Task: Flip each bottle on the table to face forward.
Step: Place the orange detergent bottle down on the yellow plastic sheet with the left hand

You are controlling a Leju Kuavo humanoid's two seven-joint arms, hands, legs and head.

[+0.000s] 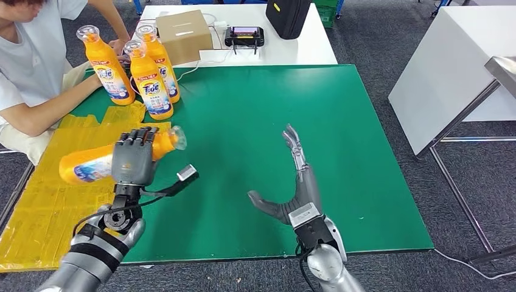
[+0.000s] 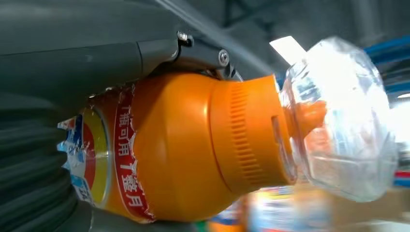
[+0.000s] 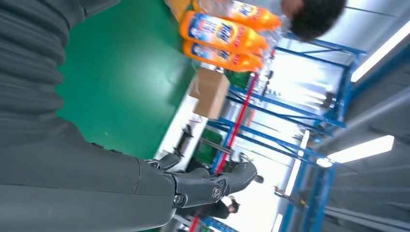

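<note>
Your left hand (image 1: 132,159) is wrapped around an orange bottle (image 1: 85,165), holding it on its side above the yellow sheet (image 1: 36,207) at the left of the green table (image 1: 255,121). Cap end points toward the table's middle, base toward the left edge. In the left wrist view you see the bottle's shoulder, ribbed orange collar and clear plastic cap cover close up, label partly under the fingers; whether the label faces forward you can't tell from that view, it's too tight.

Your right hand (image 1: 292,188) is empty, fingers straight and apart, thumb (image 1: 263,203) out to the side, over the green surface near the front edge, well apart from the held bottle.

Three more orange bottles (image 1: 137,76) stand upright at the far left corner of the table, just beside each other, Tide labels visible. A person (image 1: 36,67) in a white shirt sits at that corner with a hand behind those bottles.

Behind the green table a white table (image 1: 304,52) carries a cardboard box (image 1: 182,35), a handheld controller (image 1: 244,36) and a black case (image 1: 287,17).
</note>
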